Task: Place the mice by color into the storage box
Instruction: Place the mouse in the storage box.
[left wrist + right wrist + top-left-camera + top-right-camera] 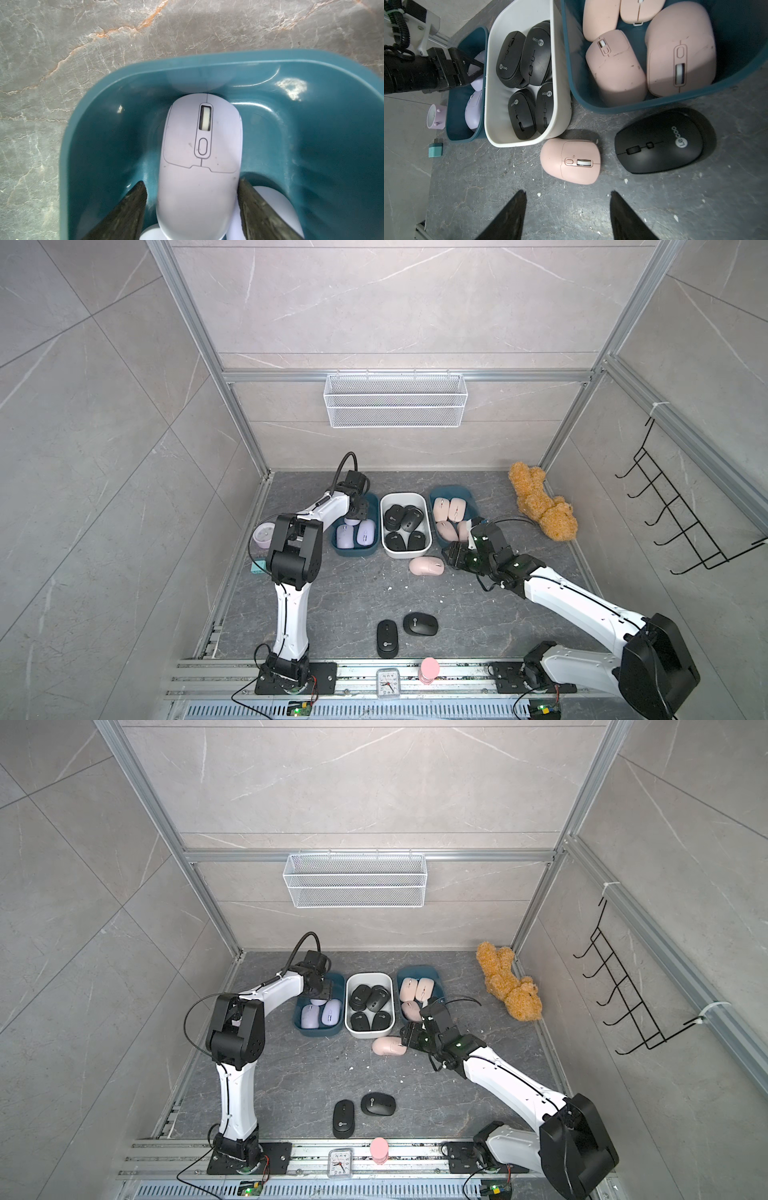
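Observation:
Three storage boxes stand in a row: a teal box [354, 552] with lilac mice [365, 533], a white box [405, 554] with black mice [395, 516], and a teal box [451, 490] with pink mice [449, 508]. My left gripper [192, 181] hangs open inside the first box. A lilac mouse [201, 149] lies between its fingers, with a gap on one side. My right gripper [567, 191] is open and empty well above the floor, close to a loose pink mouse [571, 164]. Beside that lies a black mouse [662, 143]. Two more black mice [420, 624] lie near the front.
A brown teddy bear [540, 506] lies at the back right. On the front rail are a small clock [387, 684] and a pink cylinder [429, 670]. A pink round object [264, 535] and a teal block [257, 566] sit left of the boxes. A wire basket [395, 400] hangs on the back wall.

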`<state>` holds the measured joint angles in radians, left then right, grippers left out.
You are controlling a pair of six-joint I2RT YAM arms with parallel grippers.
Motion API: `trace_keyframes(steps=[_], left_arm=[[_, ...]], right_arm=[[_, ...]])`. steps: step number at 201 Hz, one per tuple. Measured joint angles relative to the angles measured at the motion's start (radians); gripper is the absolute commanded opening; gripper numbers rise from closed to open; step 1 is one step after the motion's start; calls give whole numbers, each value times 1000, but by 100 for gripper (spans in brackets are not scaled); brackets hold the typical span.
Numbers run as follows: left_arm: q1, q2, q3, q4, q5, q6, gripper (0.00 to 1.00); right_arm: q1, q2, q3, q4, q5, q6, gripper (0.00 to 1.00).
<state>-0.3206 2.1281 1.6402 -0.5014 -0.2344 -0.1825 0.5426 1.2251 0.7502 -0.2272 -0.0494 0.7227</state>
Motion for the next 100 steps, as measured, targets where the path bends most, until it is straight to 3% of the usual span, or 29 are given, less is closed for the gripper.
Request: trace_keyframes(steps=[100], left_arm=[[-9, -277, -13, -29, 35, -23, 71]], right_arm=[[5, -35, 1, -58, 11, -58, 65]])
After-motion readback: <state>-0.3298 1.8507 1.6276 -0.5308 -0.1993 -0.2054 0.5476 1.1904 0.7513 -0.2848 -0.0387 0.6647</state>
